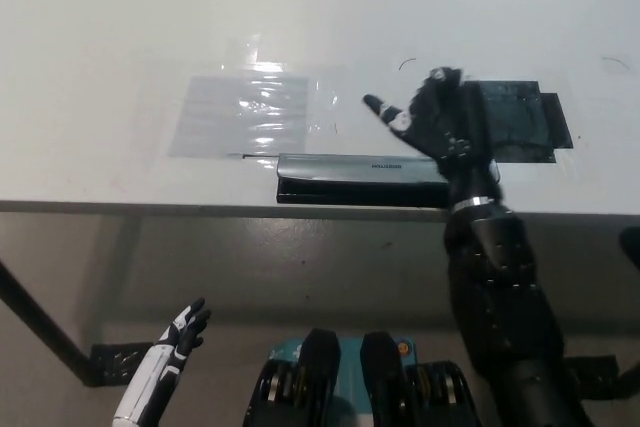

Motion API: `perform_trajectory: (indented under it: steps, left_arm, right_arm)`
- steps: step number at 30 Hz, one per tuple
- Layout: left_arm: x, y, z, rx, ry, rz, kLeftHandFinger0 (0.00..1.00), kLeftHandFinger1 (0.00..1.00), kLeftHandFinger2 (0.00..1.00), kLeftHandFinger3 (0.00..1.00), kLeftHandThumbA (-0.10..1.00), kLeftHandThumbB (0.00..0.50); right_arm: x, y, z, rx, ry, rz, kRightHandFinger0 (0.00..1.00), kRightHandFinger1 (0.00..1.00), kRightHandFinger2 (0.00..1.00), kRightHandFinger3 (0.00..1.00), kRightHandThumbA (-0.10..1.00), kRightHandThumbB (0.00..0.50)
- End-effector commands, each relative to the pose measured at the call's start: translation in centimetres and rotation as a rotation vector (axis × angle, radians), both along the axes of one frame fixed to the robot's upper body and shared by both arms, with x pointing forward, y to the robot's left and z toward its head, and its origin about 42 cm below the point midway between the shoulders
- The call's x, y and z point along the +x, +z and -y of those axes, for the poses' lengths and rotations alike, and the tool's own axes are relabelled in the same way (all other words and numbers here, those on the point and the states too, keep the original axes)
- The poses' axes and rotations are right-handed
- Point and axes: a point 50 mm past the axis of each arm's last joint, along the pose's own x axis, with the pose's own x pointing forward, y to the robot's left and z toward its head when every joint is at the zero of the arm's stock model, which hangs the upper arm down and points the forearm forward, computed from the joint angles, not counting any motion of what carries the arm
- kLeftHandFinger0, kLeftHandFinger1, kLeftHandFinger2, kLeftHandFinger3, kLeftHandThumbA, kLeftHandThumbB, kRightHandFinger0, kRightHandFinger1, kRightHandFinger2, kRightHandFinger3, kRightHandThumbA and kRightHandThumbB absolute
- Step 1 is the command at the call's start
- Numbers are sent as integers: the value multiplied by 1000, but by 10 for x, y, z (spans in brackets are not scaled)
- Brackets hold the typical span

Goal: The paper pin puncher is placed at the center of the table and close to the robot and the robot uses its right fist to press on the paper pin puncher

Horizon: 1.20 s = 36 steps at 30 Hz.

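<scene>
Since paper pin puncher (362, 176) looks like rigid metal bar at table (100, 37) near edge, centre, probably heavy enough to stay put; press flat top lever mid-length. Right hand (440, 119) above its right end, half-curled, holding nothing. Left hand (175, 339) idles low, fingers apart.
</scene>
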Motion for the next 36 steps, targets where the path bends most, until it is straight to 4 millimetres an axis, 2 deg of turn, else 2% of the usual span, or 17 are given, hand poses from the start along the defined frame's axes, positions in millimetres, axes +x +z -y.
perform_trajectory:
  steps: [1,8,11,14,15,16,17,18,23,26,27,28,29,30,31,33,36]
  left_arm:
    - [18,27,-1,8,-40,108,1000,1000,1000,1000,1000,325]
    - [20,28,-1,3,-37,110,1000,1000,1000,1000,1000,326]
    - [24,30,1,5,-41,120,1000,1000,1000,1000,1000,316]
    - [26,31,-1,5,-41,125,1000,1000,1000,1000,1000,326]
    - [25,31,-1,7,-42,124,1000,1000,1000,1000,1000,322]
    - [27,31,-1,8,-43,127,1000,1000,1000,1000,1000,322]
    - [30,33,-1,9,-42,131,1000,1000,1000,1000,1000,321]
    - [31,33,0,7,-41,131,1000,1000,1000,1000,1000,322]
    - [32,34,-1,7,-38,130,1000,1000,1000,1000,1000,327]
    - [33,35,-1,-1,-35,133,1000,1000,1000,1000,1000,322]
    - [33,35,-1,-2,-33,133,1000,1000,1000,1000,1000,325]
    - [33,36,-1,1,-33,135,1000,1000,1000,1000,1000,327]
    - [34,36,0,0,-34,137,1000,1000,1000,1000,1000,324]
    - [34,36,0,-2,-35,134,1000,1000,1000,1000,1000,325]
    - [34,36,0,-3,-35,132,1000,1000,1000,1000,1000,335]
    - [35,37,0,-1,-35,137,1000,1000,1000,1000,1000,335]
    - [36,38,0,6,-35,138,1000,1000,1000,1000,1000,339]
  right_arm:
    - [-115,191,61,56,117,528,0,0,0,0,1000,218]
    - [-159,139,87,-24,131,465,0,0,0,0,1000,165]
    - [-176,98,99,-93,24,353,0,0,0,0,1000,205]
    - [-181,53,103,-114,-13,250,0,0,0,0,1000,94]
    - [-184,32,106,-98,-9,202,0,0,0,0,1000,85]
    - [-185,23,107,-95,-5,176,0,0,0,0,1000,20]
    - [-184,-2,112,-108,-34,100,0,0,0,0,1000,100]
    - [-185,-16,113,-121,-61,54,0,0,0,0,1000,115]
    - [-193,-71,117,-123,-89,-94,0,0,0,0,1000,59]
    - [-197,-98,119,-95,-102,-195,44,5,7,22,1000,87]
    - [-200,-111,120,-111,-108,-243,361,375,381,340,1000,193]
    - [-202,-117,118,-146,-100,-263,682,754,835,741,1000,225]
    - [-206,-125,116,-166,-56,-284,1000,1000,1000,1000,1000,285]
    - [-209,-129,112,-161,-11,-293,1000,1000,1000,1000,1000,242]
    - [-211,-132,109,-156,16,-299,1000,1000,1000,1000,1000,233]
    - [-212,-132,104,-166,41,-300,1000,1000,1000,1000,1000,236]
    - [-215,-137,97,-182,41,-300,1000,1000,1000,1000,1000,288]
